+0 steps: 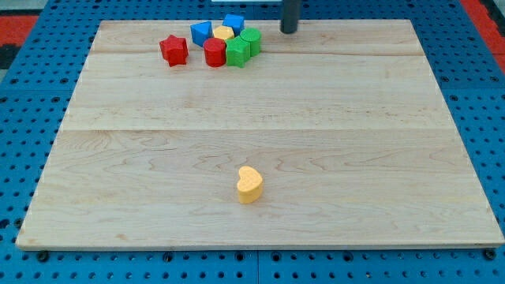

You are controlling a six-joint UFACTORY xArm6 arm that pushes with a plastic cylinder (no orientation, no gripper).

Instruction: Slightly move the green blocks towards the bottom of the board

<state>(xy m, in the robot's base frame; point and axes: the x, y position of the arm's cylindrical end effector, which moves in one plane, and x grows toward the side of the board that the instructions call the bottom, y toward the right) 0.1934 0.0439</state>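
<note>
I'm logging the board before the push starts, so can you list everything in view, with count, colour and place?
Red star block: 1, red, the view's top, leftmost of the cluster.
Red block: 1, red, shape unclear, cluster's lower middle, touching the green star.
Blue blocks: 2, blue; one at the cluster's upper left, one at its very top.
Yellow block: 1, yellow, cluster centre, largely hidden.
Green star block: 1, green, cluster's lower right.
Green block: 1, green, cluster's right edge.
Yellow heart block: 1, yellow, alone, lower middle.
Wooden board: 1, light wood.
Pegboard: 1, blue, around the board.
My tip: 1, dark, right of the cluster, apart from it.
</note>
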